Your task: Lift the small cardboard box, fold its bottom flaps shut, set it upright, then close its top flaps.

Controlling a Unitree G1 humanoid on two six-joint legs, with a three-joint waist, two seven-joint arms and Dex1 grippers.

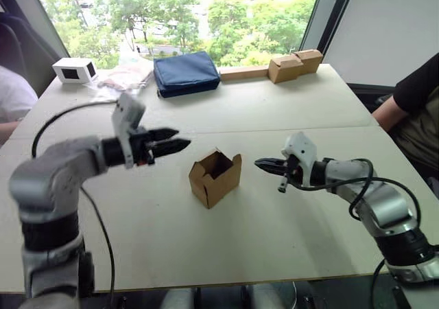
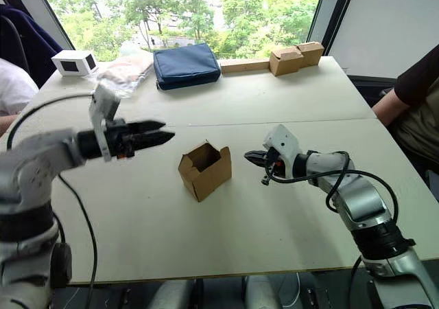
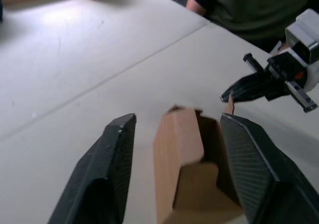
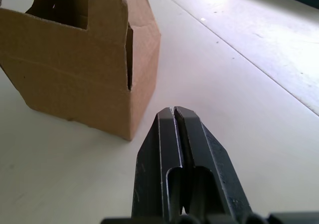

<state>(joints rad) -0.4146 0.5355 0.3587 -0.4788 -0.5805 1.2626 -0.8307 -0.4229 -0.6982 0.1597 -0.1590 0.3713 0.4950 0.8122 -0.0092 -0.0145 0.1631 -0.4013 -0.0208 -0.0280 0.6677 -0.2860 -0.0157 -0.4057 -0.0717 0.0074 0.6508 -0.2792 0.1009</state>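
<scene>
Between the two grippers in the head view, the small cardboard box (image 1: 215, 178) stands upright, top flaps open. Left gripper (image 3: 177, 122) jaws are spread, box beyond them. Right gripper (image 4: 174, 112) jaws are pressed together, box just ahead, untouched.

small cardboard box (image 1: 215, 178) | we see plain brown corrugated carton | standing upright on the desk (image 1: 274, 240) | top flaps open, notched edges | nothing touching it
</scene>
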